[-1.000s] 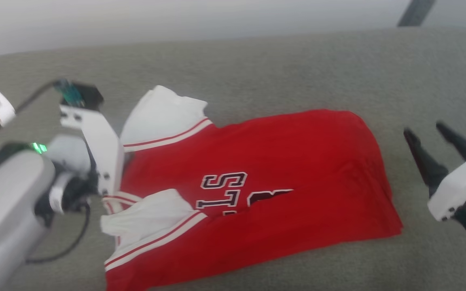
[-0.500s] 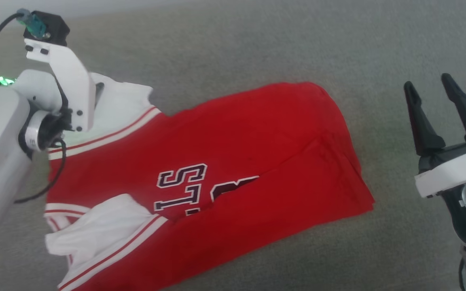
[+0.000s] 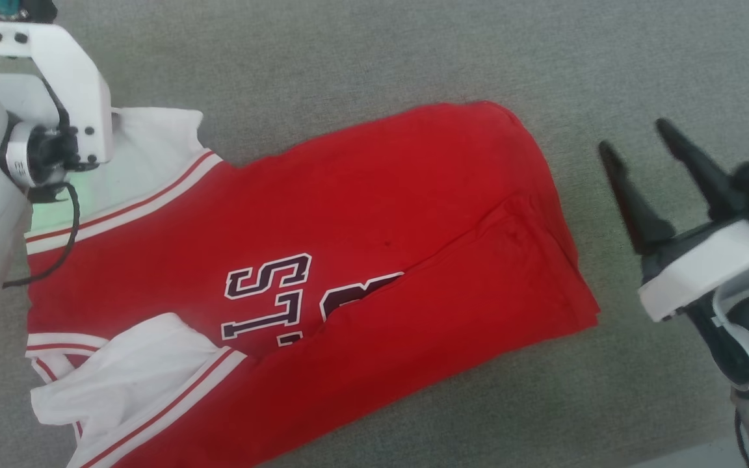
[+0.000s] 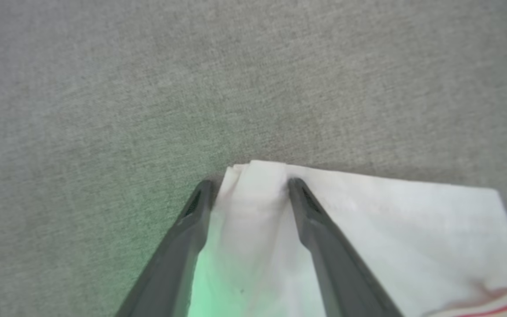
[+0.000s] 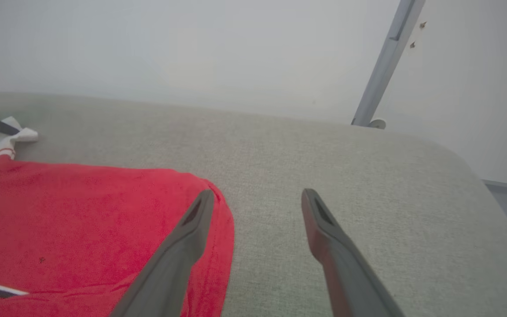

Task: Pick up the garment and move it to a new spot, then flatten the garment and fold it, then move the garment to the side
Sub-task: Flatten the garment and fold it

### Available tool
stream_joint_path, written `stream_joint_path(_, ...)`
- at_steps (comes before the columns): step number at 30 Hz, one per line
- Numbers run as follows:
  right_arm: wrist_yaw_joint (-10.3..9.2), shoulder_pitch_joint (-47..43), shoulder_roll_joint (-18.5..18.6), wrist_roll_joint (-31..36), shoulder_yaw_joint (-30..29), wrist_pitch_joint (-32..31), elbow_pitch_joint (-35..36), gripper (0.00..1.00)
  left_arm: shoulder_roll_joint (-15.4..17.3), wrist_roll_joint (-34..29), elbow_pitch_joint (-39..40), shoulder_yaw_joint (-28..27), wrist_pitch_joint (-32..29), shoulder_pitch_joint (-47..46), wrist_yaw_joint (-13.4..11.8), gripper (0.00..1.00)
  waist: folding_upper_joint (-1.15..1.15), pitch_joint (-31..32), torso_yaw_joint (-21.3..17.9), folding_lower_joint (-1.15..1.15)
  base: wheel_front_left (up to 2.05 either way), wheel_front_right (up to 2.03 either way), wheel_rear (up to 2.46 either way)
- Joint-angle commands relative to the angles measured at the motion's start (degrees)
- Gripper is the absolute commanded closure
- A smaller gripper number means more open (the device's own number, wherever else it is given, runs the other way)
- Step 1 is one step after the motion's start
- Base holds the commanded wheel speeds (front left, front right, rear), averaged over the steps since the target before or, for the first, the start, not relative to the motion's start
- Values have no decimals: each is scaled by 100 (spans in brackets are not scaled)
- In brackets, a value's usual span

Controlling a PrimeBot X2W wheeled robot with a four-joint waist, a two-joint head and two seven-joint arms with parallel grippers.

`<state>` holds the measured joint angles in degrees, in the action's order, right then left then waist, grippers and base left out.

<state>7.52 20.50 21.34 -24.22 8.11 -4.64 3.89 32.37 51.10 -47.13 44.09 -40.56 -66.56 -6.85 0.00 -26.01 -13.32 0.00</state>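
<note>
Jersey (image 3: 374,260) flat on cushion (image 3: 348,58), slanting from lower left of head view to centre right. Sleeve (image 3: 147,156) at upper left, second sleeve (image 3: 121,377) at lower left. Left gripper (image 4: 249,185) at upper-left sleeve, its corner between spread fingers. Right gripper (image 3: 633,135) at right edge, beside jersey hem, clear of it. Wall (image 5: 192,53) behind cushion in right wrist view.

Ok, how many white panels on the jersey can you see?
2. One panel at the garment's upper-left corner, between the left gripper's fingers; another panel at its lower left, lying over the red. Folds may hide others.
</note>
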Motion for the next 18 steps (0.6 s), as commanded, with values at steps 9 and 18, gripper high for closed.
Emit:
stream_joint_path(9, -3, 1178, 622, -742, 976, -1276, -388, 0, -488, -23, -702, 225, -30, -69, 214, 100, 0, -155, 231, 0, 0, 0, 0)
stream_joint_path(18, -3, 2724, 732, -1317, 2228, -2763, -1828, 0, -977, -87, -1046, 322, 286, -556, 456, 100, 0, -304, 591, 0, 0, 0, 0)
